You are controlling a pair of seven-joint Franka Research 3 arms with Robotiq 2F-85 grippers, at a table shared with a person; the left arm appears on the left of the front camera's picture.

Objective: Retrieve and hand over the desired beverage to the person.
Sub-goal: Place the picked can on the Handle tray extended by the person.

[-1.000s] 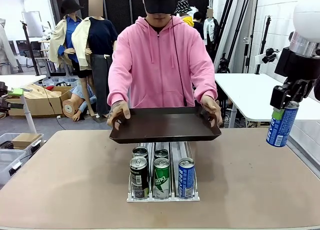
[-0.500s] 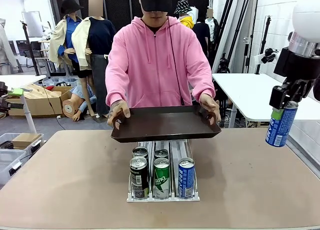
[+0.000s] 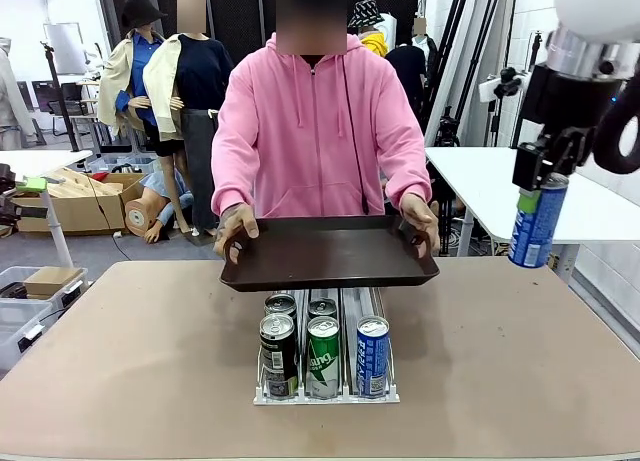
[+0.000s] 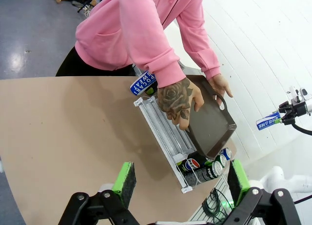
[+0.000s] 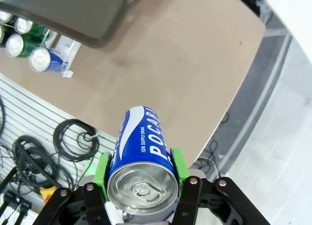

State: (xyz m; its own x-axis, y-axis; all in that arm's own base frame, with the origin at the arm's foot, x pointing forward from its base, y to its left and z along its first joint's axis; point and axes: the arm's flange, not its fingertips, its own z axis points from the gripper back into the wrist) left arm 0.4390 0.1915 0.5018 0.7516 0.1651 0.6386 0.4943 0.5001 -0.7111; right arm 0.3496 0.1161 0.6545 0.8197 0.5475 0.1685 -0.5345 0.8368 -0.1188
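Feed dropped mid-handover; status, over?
Right gripper shut on blue can, raised above table, right side. Left gripper open, empty. Person holds bare tray over can rack.

Blue can aloft, person standing (pink-hooded)

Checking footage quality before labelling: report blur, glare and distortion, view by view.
Front view: evenly lit, sharp, the tray without glare. Left wrist view: the person stands tilted, a glare spot on the floor. Right wrist view: the blue can sharp, print readable, soft sheen on its lid.
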